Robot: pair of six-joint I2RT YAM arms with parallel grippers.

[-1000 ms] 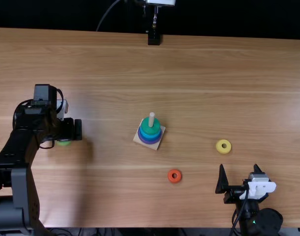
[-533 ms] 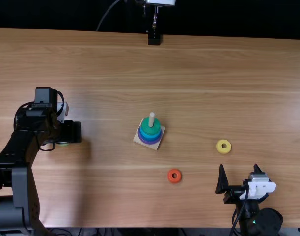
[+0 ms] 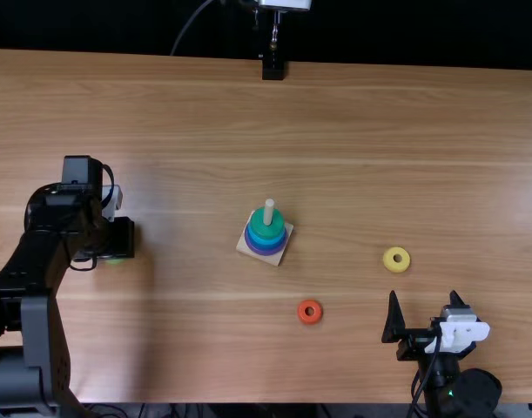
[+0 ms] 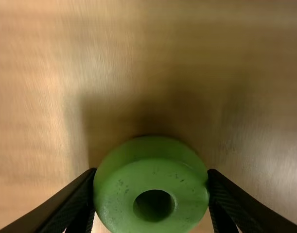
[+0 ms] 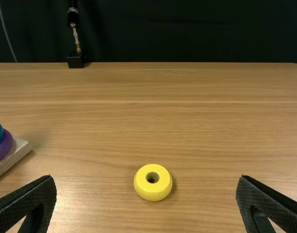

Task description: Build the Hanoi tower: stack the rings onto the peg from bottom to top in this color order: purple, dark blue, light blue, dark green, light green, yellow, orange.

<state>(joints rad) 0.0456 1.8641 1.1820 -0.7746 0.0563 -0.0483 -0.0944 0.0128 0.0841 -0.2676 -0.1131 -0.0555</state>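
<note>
While a purple ring, a dark blue one, a light blue one and a dark green ring sit in order around the pale wooden peg on its square light wood base, I am on the fifth step. My left gripper pinches the smooth light green ring between its fingertips, over the left side of the brown wooden table; whether the ring hangs free of the surface I cannot tell. Next, I judge, comes a lift, a carry to the peg and a level lowering with the hole over its tip. A round yellow ring at right and a round orange ring, nearer the front edge, await their turns. My left arm extends up the table's left side, gripper angled down; my right gripper points forward near the front edge, empty, fingers spread wide.
</note>
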